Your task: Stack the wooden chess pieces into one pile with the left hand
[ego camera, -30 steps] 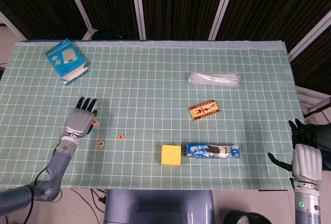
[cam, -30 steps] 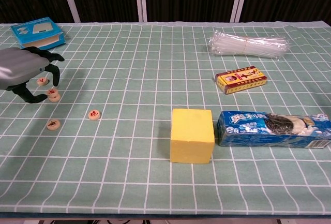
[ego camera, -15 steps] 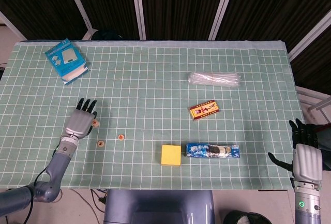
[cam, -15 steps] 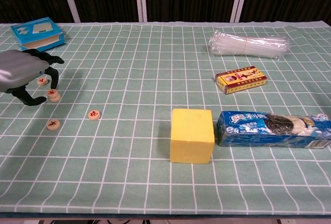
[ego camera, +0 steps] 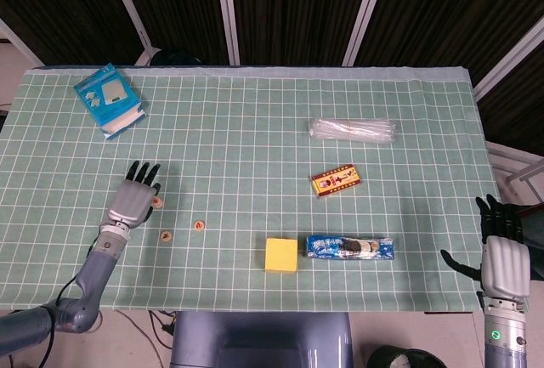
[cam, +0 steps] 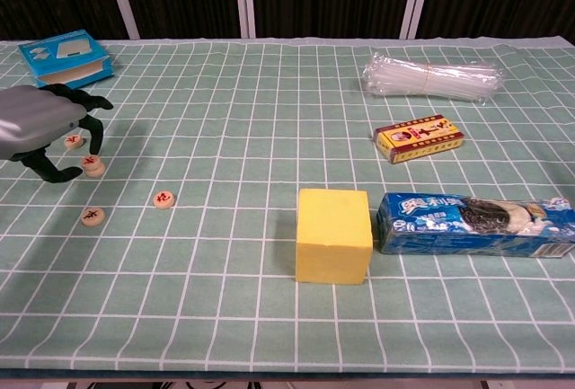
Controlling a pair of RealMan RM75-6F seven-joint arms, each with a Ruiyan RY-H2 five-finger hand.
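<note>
Chest view | L hand [cam: 40,124] fingers curled apart, holding nothing | chess piece [cam: 92,165] under fingertips

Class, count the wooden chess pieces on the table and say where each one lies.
5. Three lie under the left hand: one behind, two stacked nearer. Two lie apart nearer the table's front: one, one. The hand may hide more.

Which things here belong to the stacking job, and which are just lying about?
Job: five chess pieces, left hand.
Lying about: blue box, straws, red-yellow box, yellow block, cookie pack.
</note>
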